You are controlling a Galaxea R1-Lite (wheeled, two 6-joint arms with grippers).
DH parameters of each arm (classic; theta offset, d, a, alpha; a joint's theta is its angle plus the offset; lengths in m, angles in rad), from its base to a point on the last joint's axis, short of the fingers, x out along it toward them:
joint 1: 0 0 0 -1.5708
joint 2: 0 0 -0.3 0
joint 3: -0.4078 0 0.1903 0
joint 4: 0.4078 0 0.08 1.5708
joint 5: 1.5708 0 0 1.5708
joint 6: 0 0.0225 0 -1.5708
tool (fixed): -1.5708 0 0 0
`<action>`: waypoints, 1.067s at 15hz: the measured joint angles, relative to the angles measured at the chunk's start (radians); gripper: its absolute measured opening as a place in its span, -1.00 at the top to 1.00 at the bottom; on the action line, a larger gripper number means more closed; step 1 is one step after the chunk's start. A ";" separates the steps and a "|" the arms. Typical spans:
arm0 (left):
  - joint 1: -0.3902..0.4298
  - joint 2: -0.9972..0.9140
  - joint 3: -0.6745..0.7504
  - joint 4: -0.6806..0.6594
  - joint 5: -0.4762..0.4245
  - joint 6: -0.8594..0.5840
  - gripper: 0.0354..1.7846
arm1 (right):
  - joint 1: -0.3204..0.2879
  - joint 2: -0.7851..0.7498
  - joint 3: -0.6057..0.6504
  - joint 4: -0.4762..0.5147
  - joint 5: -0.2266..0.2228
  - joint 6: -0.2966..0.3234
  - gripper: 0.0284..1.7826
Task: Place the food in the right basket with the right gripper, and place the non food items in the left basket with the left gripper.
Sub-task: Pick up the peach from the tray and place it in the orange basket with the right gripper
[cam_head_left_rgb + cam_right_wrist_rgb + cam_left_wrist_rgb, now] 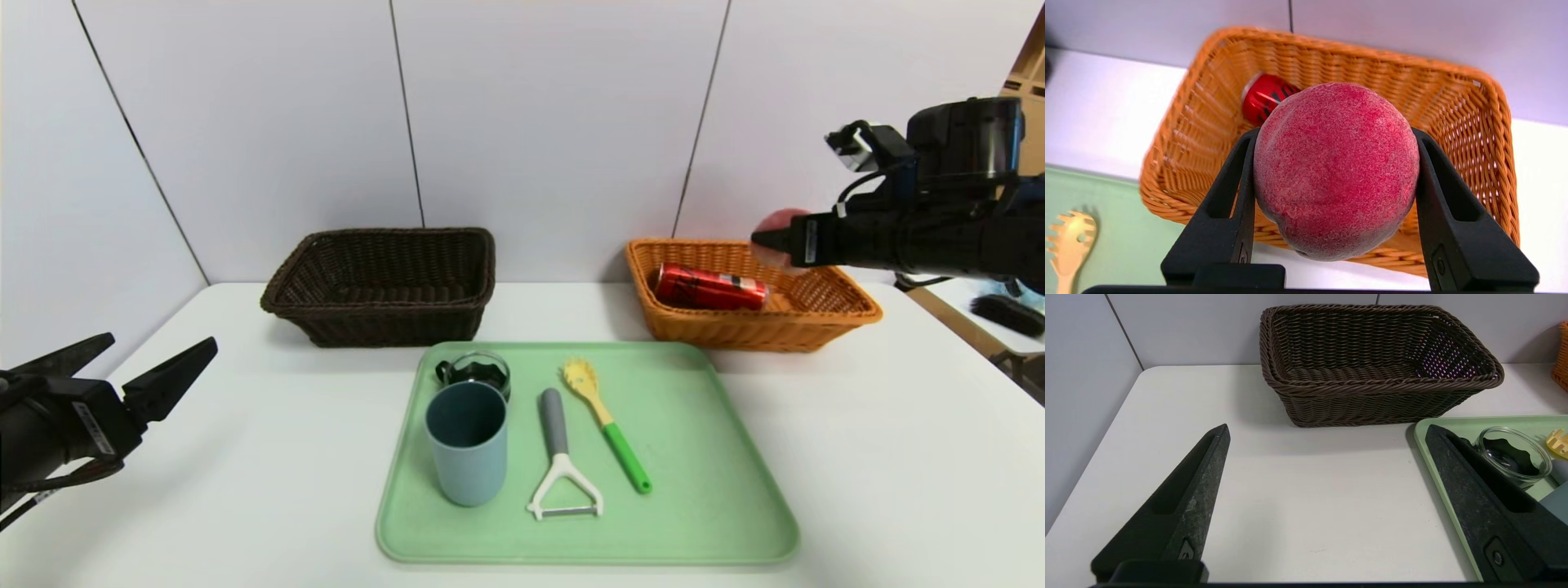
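My right gripper (771,239) is shut on a red peach (1336,169) and holds it in the air above the orange right basket (824,318). A red can (709,287) lies in that basket and also shows in the right wrist view (1263,98). My left gripper (155,359) is open and empty, well above the table's left side, left of the green tray (694,490). The dark brown left basket (384,318) is empty. On the tray stand a blue-grey cup (467,445) and a glass jar (478,372); a grey-handled peeler (560,465) and a yellow-green pasta spoon (608,425) lie beside them.
The white table (898,457) has bare room left and right of the tray. A grey panelled wall (555,122) stands just behind both baskets. A dark brush (1008,314) lies on another surface off the table's right edge.
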 joint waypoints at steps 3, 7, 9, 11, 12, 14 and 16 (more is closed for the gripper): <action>0.001 0.000 0.000 0.000 0.001 0.000 -0.89 | -0.018 0.066 -0.148 0.171 -0.003 0.001 -0.18; 0.003 0.000 0.000 0.000 0.001 -0.002 -0.89 | -0.059 0.174 -0.330 0.344 -0.016 -0.001 -0.18; 0.003 0.000 0.000 0.000 0.001 -0.002 -0.89 | -0.091 0.219 -0.389 0.398 -0.020 -0.011 -0.18; 0.012 0.002 -0.008 0.000 0.002 0.000 -0.89 | -0.114 0.253 -0.415 0.422 -0.022 -0.017 -0.18; 0.018 0.003 -0.012 0.000 0.001 0.000 -0.89 | -0.123 0.267 -0.420 0.424 -0.023 -0.017 -0.18; 0.022 0.005 -0.016 0.001 0.001 0.001 -0.89 | -0.129 0.286 -0.423 0.422 -0.022 -0.016 -0.18; 0.024 0.005 -0.017 0.001 0.001 0.001 -0.89 | -0.130 0.301 -0.427 0.424 -0.022 -0.016 -0.18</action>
